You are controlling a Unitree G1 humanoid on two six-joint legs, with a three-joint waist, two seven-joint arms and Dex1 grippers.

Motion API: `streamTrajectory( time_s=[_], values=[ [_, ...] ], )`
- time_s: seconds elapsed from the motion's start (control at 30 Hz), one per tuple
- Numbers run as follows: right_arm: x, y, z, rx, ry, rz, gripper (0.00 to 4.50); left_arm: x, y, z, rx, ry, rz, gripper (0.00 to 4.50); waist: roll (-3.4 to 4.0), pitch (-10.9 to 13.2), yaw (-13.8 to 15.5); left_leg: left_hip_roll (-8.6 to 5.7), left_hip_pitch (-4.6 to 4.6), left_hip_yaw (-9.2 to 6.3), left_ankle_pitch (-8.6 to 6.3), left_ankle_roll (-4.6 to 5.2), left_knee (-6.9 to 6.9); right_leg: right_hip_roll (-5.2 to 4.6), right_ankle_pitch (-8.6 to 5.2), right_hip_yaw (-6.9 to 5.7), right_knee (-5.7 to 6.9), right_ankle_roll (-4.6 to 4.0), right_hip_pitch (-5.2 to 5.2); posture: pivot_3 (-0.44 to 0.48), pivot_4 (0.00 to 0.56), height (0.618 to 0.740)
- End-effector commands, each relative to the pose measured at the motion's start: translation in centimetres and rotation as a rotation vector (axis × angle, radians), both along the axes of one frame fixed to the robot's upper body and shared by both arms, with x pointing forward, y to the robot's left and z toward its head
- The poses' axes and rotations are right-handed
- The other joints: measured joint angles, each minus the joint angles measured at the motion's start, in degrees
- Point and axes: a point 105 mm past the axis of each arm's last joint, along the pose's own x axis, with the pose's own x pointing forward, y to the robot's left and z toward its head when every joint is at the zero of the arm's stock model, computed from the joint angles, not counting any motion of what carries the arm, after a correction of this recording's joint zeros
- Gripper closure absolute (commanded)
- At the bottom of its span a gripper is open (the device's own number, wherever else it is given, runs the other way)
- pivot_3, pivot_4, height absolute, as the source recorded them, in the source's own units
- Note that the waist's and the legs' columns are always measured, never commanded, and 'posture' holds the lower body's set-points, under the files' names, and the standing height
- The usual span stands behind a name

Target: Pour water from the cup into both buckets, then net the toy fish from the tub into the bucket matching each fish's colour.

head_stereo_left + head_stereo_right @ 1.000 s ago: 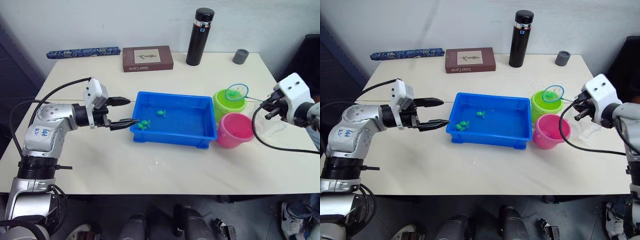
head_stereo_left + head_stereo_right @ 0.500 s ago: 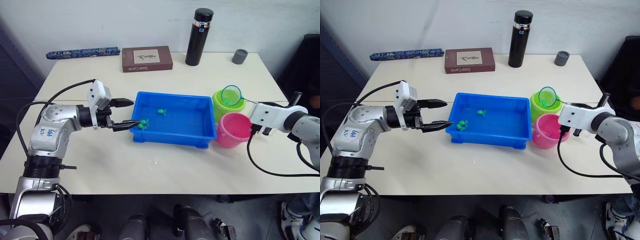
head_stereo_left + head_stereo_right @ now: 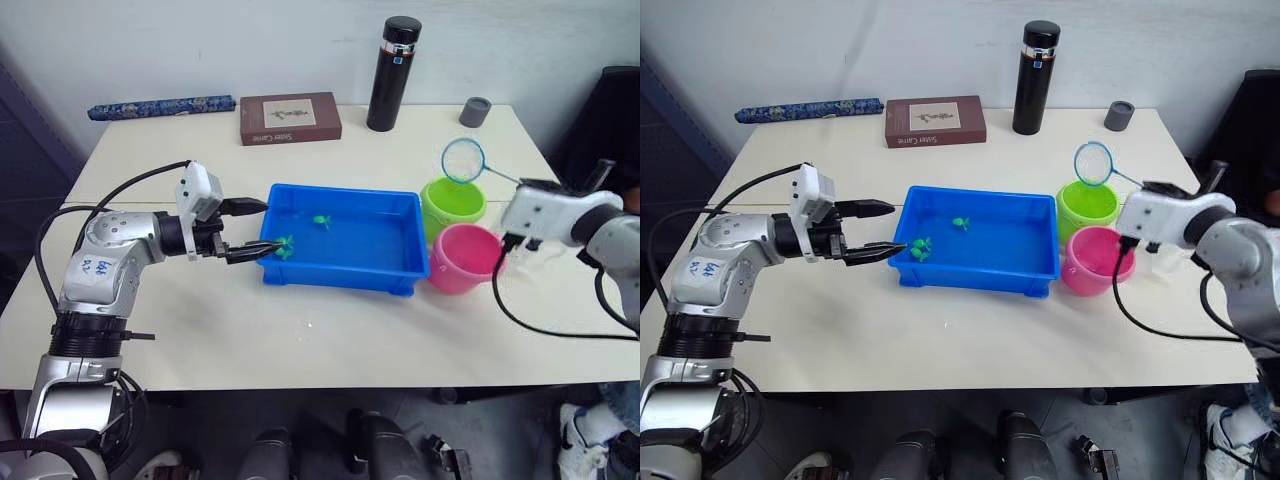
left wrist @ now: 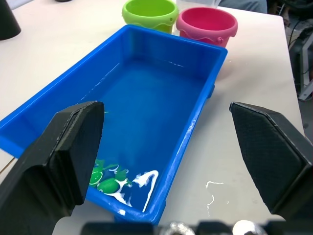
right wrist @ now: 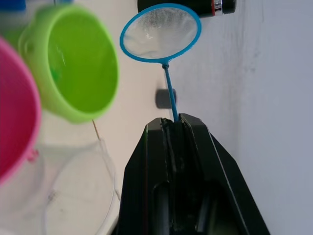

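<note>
The right gripper (image 5: 175, 128) is clamping the thin handle of the net (image 3: 462, 160), fingers pressed together on it, and is holding the hoop raised in the air above and just behind the lime green bucket (image 3: 453, 201); the mesh is looking empty. The pink bucket (image 3: 466, 257) is sitting touching the green one, on the nearer side, both just off the right end of the blue tub (image 3: 345, 239). The clear cup (image 5: 58, 196) is standing by the pink bucket, close under the right wrist. The left gripper (image 3: 246, 229) is hovering at the tub's left end with its fingers spread wide, gripping nothing. Green toy fish (image 3: 284, 246) are lying in the tub's near-left corner, another green fish (image 3: 321, 220) is resting toward the far wall. A black flask (image 3: 390, 74), a small grey cup (image 3: 475, 111) and a brown book (image 3: 290, 118) are standing along the table's (image 3: 330, 330) far edge.
</note>
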Motion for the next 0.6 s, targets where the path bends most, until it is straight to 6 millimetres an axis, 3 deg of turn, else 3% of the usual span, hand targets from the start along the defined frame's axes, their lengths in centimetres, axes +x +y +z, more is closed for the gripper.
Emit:
streamTrajectory(
  time_s=[0.03,0.2,0.3,0.6],
  values=[
    [-0.7,2.1,1.2,0.181,0.117,0.104,4.5,-0.6,1.5,1.3,-0.007,-0.048,0.059,0.07,0.0,0.0,0.2,0.02,0.0,-0.05,0.0,0.0,0.0,0.0,-0.01,-0.03,-0.01,-0.01,0.0,0.0,0.15,0.74],
    [-0.7,5.2,0.1,0.448,0.371,0.196,4.5,-1.4,3.3,0.7,-0.003,-0.025,0.149,0.07,0.0,0.0,0.3,0.01,-0.01,-0.09,-0.02,0.03,0.0,-0.09,-0.01,-0.01,-0.04,-0.01,0.04,0.0,0.15,0.74],
    [-1.0,7.5,-2.2,0.583,0.632,0.222,4.5,-2.1,4.6,0.3,0.003,-0.011,0.224,0.07,0.0,0.0,0.4,0.0,-0.03,-0.14,-0.03,0.06,0.0,-0.14,-0.01,-0.03,-0.04,-0.02,0.04,0.0,0.15,0.74],
    [-0.1,9.6,-5.7,0.759,0.949,0.08,4.5,-3.6,5.2,0.2,0.002,0.002,0.292,0.07,0.0,0.0,0.2,-0.01,-0.08,-0.17,-0.07,0.1,-0.03,-0.18,-0.02,-0.02,-0.09,-0.04,-0.02,0.0,0.15,0.74]
  ],
)
